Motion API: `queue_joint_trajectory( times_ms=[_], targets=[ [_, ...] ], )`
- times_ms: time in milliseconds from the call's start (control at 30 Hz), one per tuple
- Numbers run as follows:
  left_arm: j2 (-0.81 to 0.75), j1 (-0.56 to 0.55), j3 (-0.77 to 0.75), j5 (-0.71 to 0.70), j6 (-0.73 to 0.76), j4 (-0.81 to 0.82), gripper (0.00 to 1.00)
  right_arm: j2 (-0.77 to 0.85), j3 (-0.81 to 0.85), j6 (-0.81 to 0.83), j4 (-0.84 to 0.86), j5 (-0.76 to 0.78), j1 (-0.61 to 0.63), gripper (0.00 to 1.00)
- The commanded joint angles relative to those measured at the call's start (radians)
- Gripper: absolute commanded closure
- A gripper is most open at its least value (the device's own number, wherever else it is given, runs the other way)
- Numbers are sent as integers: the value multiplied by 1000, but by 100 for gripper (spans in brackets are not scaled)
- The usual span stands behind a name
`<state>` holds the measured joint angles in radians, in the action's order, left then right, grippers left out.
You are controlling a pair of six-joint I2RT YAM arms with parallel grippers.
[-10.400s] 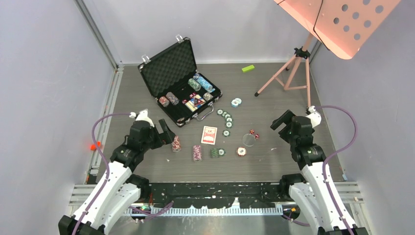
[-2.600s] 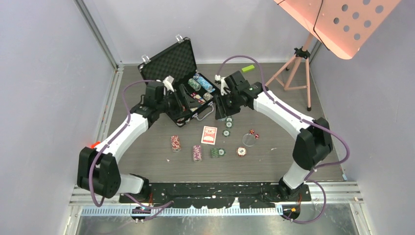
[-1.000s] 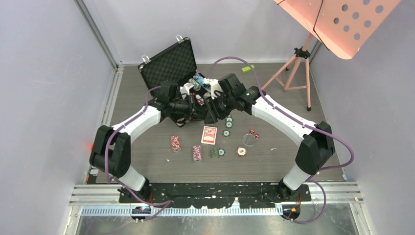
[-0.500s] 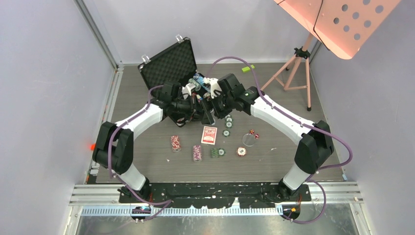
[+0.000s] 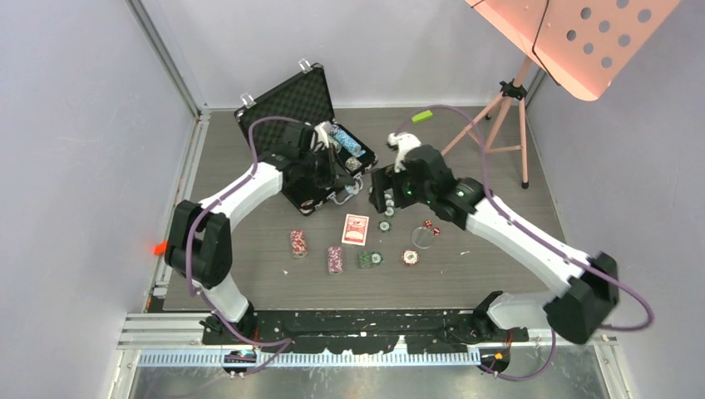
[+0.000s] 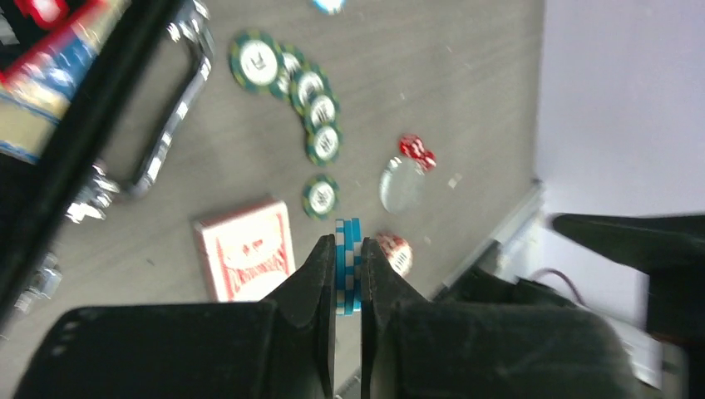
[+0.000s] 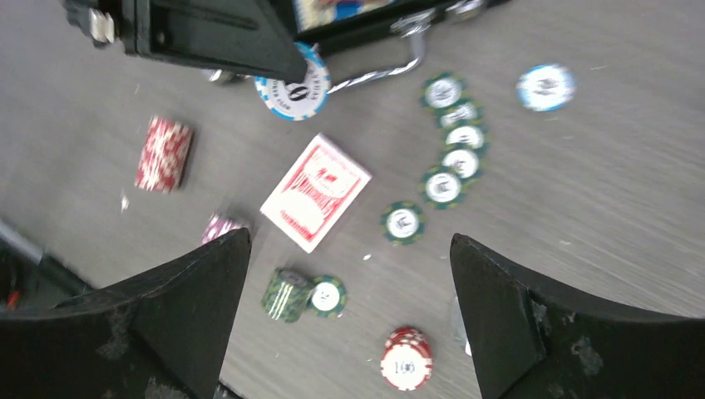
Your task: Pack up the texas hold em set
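Briefcase [image 5: 287,112] lies open at 11 o'clock on the table [image 5: 274,287]. Left gripper [image 6: 347,245], above its front edge, is clenched on thin stacked blue chips [image 6: 348,270]. Right gripper [image 7: 349,239], at its 3 o'clock, gapes wide and holds nothing.

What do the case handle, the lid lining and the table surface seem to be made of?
Case handle: likely polished metal, it glints silver. Lid lining: probably black foam, with a dimpled texture. Table: grey wood-look laminate, showing fine grain lines.
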<state>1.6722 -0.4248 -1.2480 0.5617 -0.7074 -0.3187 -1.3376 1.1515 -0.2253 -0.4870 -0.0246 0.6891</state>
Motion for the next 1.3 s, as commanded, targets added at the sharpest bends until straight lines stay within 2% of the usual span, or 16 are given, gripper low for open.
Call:
queue_joint_trajectory(
  times_ms=[0,100,200,367,667,1267],
  targets=[
    [36,-59,-117,-269,201,43,100,207,-83,-63,158,354,-7,4],
    [103,-87,-212,-343,352,28,100,302,-151,-54,181,438,-7,5],
    [192,-90,-316,-329,434,-10,100,391,-201,-51,185,514,-8,5],
    [362,-90,-520,-242,504,-86,100,483,-249,-67,204,577,-8,6],
    [591,-83,-839,-227,600,-239,100,515,-278,-68,211,613,-9,7],
    [713,-64,-966,-276,630,-218,100,516,-287,-60,232,625,-8,7]
  ],
)
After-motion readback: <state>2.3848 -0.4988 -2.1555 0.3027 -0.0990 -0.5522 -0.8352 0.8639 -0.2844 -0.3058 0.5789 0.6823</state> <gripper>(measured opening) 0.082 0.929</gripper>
